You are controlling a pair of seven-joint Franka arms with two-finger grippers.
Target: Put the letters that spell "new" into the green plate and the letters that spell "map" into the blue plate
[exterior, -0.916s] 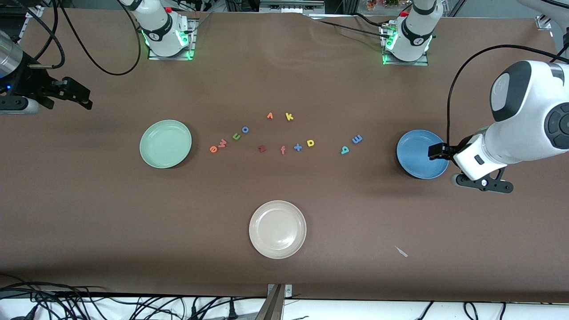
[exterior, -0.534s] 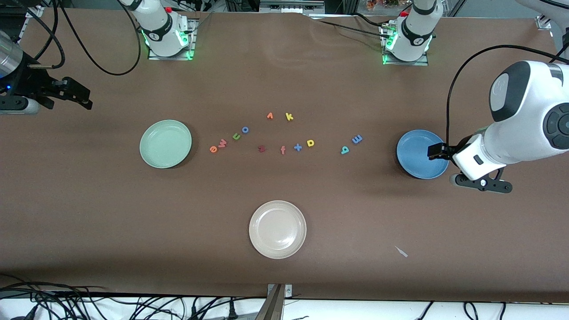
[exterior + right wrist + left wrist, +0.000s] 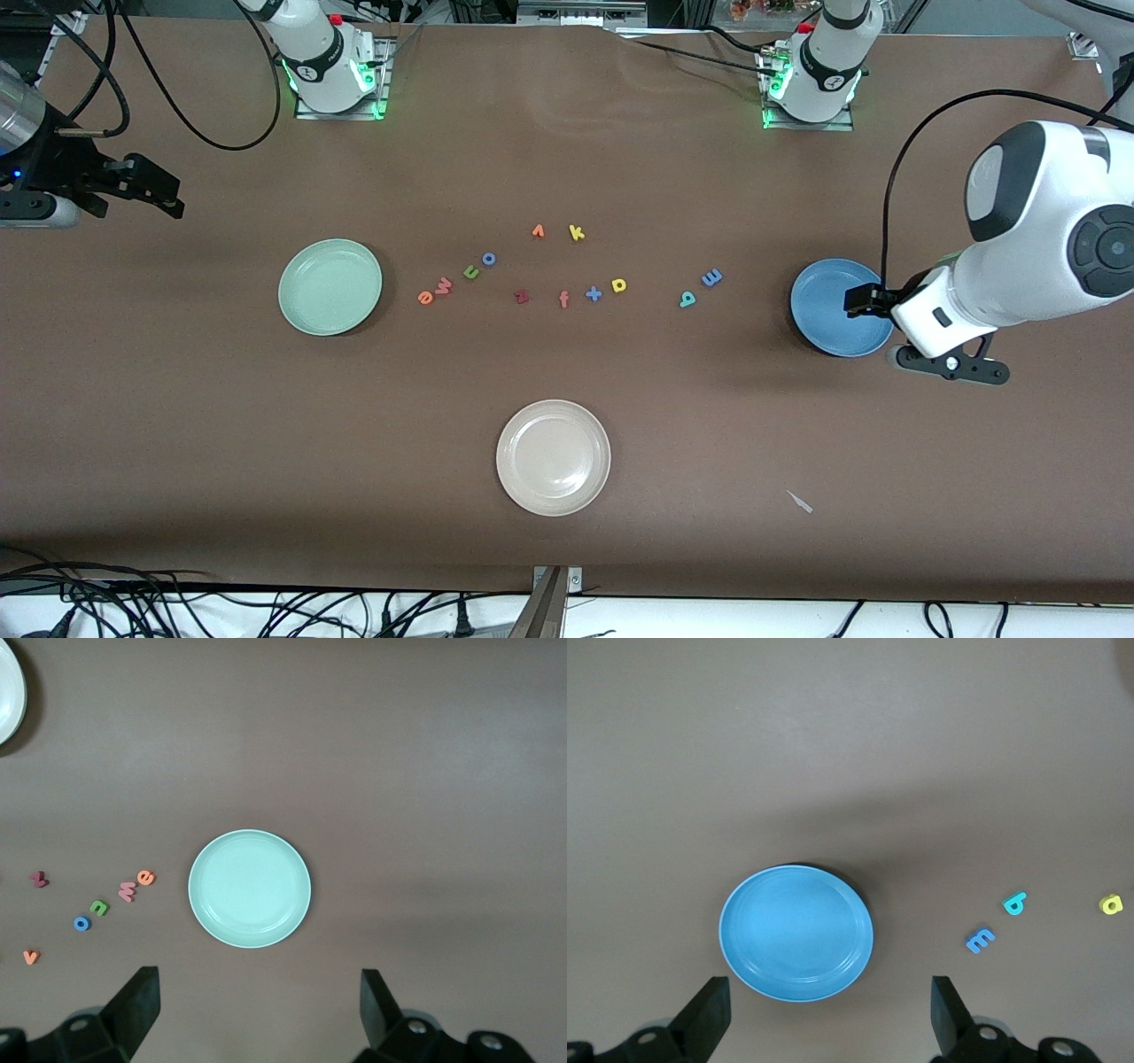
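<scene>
The right end effector (image 3: 173,199) hangs over bare desk (image 3: 266,425) at the right arm's end, fingers spread and holding nothing. The green plate (image 3: 330,286) sits beside the orange e (image 3: 425,298), coral w (image 3: 444,285) and green n (image 3: 471,272), a short slanting row. The yellow a (image 3: 619,284), teal p (image 3: 687,299) and blue m (image 3: 711,278) lie toward the blue plate (image 3: 819,306). Over that plate's edge, the left end effector (image 3: 858,301) hangs spread wide, empty. No writing is legible.

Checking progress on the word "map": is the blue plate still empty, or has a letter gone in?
Empty. The blue plate shows only bare blue; the blue m and teal p lie on the table beside it.
</scene>
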